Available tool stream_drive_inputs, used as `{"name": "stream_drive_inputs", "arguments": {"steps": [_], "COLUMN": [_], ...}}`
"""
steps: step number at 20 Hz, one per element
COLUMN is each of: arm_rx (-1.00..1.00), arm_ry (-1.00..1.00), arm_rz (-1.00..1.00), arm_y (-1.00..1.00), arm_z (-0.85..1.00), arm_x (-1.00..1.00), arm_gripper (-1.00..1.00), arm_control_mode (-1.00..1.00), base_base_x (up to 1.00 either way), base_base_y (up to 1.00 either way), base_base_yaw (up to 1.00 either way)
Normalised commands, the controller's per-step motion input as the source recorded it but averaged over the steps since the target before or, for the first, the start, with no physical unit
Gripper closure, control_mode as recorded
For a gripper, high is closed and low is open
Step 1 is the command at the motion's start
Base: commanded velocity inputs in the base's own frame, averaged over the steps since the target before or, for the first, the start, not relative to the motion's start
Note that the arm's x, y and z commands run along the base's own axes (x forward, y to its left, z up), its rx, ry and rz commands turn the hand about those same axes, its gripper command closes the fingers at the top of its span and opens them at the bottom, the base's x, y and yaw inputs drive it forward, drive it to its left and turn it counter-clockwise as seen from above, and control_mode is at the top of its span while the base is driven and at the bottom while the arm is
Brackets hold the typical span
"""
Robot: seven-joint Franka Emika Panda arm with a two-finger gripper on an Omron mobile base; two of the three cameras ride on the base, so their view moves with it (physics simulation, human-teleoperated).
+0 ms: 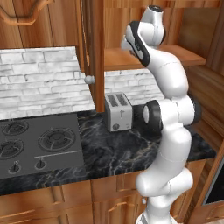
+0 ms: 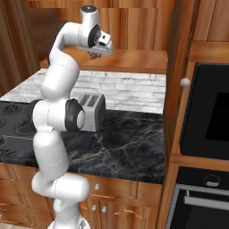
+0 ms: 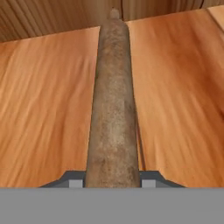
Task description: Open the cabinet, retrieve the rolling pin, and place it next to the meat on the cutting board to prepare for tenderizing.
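Note:
The cabinet stands open: its left door (image 1: 94,43) swings out edge-on with a round knob (image 1: 89,79), and its right door (image 2: 178,67) is open too. My arm reaches up onto the cabinet's wooden shelf (image 2: 138,60). The gripper (image 2: 95,54) hangs just over that shelf. In the hand view the rolling pin (image 3: 113,109), a brown speckled rod, runs straight away from me along the shelf (image 3: 43,109). The gripper (image 3: 112,183) is shut on the pin's near end, with a fingertip (image 3: 75,183) pressed against each side. The meat and the cutting board are out of view.
A silver toaster (image 1: 118,111) (image 2: 91,112) sits on the black marble counter (image 1: 122,153) below the shelf. A gas stove (image 1: 35,144) lies to the left, and a built-in oven (image 2: 210,116) stands at the right. The open doors flank my arm.

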Motion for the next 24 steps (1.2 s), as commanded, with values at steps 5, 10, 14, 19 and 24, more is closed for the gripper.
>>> {"name": "stream_drive_inputs", "arguments": {"steps": [5,10,14,19,24], "arm_rx": [0.00,0.00,-0.01,-0.02,0.00], "arm_ry": [-0.15,-0.16,-0.12,-0.06,0.00], "arm_rz": [0.00,0.00,-0.07,-0.10,-0.09], "arm_y": [0.48,0.64,0.25,-0.03,-0.13], "arm_z": [0.00,0.00,0.00,0.00,0.00], "arm_x": [-0.71,-0.96,-1.00,-0.85,-0.67], "arm_gripper": [1.00,1.00,1.00,1.00,1.00], "arm_control_mode": [-1.00,-1.00,-1.00,-1.00,-1.00], "base_base_x": [0.00,0.00,0.00,0.00,0.00], "base_base_y": [0.00,0.00,0.00,0.00,0.00], "base_base_yaw": [0.00,0.00,0.00,0.00,0.00]}}
